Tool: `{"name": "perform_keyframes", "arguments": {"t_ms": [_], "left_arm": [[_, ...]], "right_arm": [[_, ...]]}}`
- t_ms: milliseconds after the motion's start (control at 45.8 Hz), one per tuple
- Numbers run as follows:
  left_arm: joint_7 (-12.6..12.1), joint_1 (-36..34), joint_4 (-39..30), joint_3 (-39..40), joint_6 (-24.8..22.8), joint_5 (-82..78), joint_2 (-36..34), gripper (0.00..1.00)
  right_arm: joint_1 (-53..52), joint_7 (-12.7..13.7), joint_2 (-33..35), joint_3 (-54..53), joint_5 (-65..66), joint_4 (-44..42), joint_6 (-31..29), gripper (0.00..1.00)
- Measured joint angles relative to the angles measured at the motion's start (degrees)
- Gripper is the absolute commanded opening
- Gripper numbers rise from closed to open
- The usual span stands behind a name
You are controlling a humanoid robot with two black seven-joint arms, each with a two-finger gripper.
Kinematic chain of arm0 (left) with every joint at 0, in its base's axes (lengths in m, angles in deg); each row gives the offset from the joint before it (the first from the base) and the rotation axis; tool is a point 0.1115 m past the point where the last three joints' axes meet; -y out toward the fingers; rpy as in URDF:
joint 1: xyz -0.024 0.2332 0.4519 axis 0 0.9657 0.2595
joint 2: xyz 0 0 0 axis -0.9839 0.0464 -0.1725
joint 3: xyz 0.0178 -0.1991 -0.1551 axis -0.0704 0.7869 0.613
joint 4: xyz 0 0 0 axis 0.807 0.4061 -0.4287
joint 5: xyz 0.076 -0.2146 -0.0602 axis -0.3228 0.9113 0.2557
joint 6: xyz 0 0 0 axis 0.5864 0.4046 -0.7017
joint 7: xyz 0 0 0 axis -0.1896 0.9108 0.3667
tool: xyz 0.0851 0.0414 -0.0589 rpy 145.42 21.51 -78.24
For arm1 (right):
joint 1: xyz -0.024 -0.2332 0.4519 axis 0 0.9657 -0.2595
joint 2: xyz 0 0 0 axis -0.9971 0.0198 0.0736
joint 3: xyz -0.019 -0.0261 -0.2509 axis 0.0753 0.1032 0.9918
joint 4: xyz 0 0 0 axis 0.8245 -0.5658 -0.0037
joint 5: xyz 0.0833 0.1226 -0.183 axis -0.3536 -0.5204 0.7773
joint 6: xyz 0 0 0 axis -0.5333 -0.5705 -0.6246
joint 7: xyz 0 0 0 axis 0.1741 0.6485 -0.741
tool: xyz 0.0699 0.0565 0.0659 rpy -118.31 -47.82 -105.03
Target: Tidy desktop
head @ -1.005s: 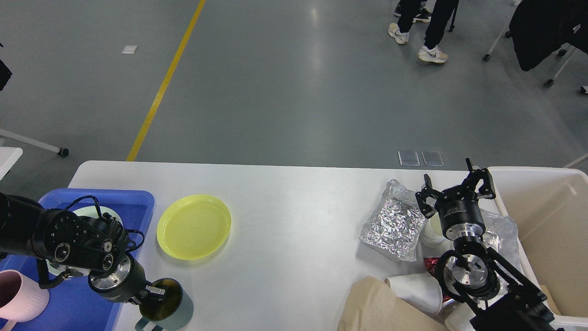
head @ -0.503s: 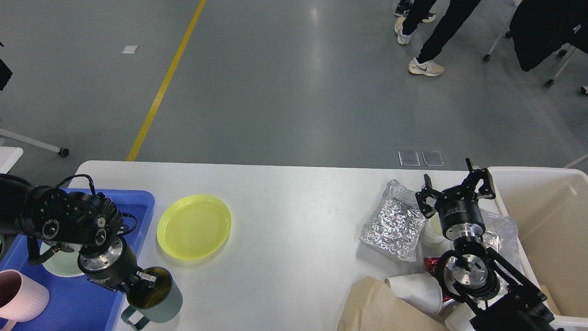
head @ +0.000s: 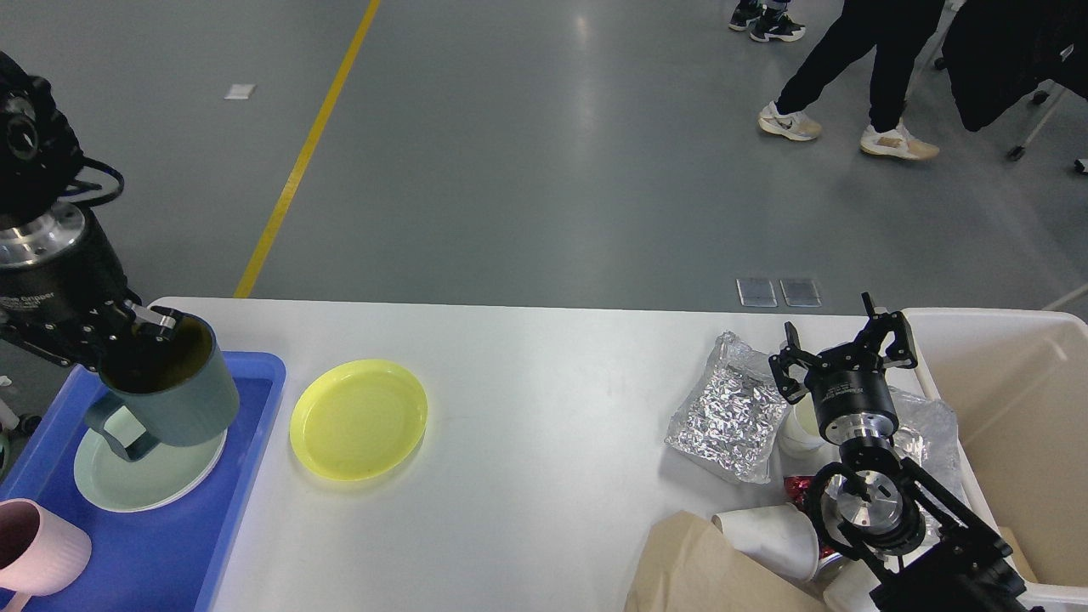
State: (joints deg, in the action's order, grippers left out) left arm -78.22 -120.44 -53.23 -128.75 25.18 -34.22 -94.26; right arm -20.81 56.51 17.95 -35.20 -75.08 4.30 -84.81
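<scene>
**A:** Head view, left side first. What do the left jaws (head: 140, 333) have?

**B:** They are clamped on the rim of a dark green mug (head: 167, 388), one finger inside the mouth and one outside. The mug hangs below them, tilted, its handle pointing down and toward the camera. Under the mug sits a pale green plate (head: 149, 476) in the blue tray (head: 255, 387). Whether mug and plate touch, I cannot tell.

**A:** And beside those jaws?

**B:** To their right a yellow plate (head: 358, 418) lies flat on the counter (head: 544, 442), just beside the tray. Toward the camera from them, a pink cup (head: 38, 557) stands in the tray's near corner.

**A:** The counter itself?

**B:** It is the wide white top that spans from under the tray across to the cream bin (head: 1020, 399), passing beneath both pairs of jaws.

**A:** The right jaws (head: 841, 344)?

**B:** Spread apart and holding nothing, pointing away from the camera. Left of them lies a crinkled foil bag (head: 731, 408). Nearer the camera are a white paper cup (head: 769, 535) on its side and a brown paper bag (head: 705, 569).
</scene>
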Motion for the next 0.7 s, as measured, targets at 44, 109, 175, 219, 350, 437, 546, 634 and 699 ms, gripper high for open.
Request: {"name": "perform_keyframes", "arguments": {"t_ms": [44, 109, 175, 219, 350, 437, 546, 634, 699], "left_arm": [[0.2, -3.0, -1.3, -1.8, -0.1, 0.7, 0.3, 0.00], [0.6, -7.7, -4.1, -4.3, -0.1, 2.1, 0.9, 0.00], [1.3, -10.5, -6.1, -5.6, -0.2, 3.1, 1.5, 0.00], [2.1, -11.4, -6.8, -6.1, -0.2, 3.5, 1.7, 0.00], [4.1, -11.8, -7.3, -7.1, -0.2, 4.0, 1.6, 0.00], [4.5, -10.5, -6.6, -8.4, -0.1, 4.2, 0.2, 0.00], [4.5, -3.8, -2.3, -8.6, -0.1, 4.0, -4.4, 0.00], [4.3, 4.6, 3.1, -7.2, -0.1, 3.4, -8.3, 0.00], [3.9, 11.4, 7.3, -5.2, -0.1, 2.4, -10.7, 0.00]], "right_arm": [[0.0, 0.0, 0.0, 0.0, 0.0, 0.0, 0.0, 1.00], [0.0, 0.0, 0.0, 0.0, 0.0, 0.0, 0.0, 1.00], [0.0, 0.0, 0.0, 0.0, 0.0, 0.0, 0.0, 1.00], [0.0, 0.0, 0.0, 0.0, 0.0, 0.0, 0.0, 1.00], [0.0, 0.0, 0.0, 0.0, 0.0, 0.0, 0.0, 1.00], [0.0, 0.0, 0.0, 0.0, 0.0, 0.0, 0.0, 1.00], [0.0, 0.0, 0.0, 0.0, 0.0, 0.0, 0.0, 1.00], [0.0, 0.0, 0.0, 0.0, 0.0, 0.1, 0.0, 1.00], [0.0, 0.0, 0.0, 0.0, 0.0, 0.1, 0.0, 1.00]]}}
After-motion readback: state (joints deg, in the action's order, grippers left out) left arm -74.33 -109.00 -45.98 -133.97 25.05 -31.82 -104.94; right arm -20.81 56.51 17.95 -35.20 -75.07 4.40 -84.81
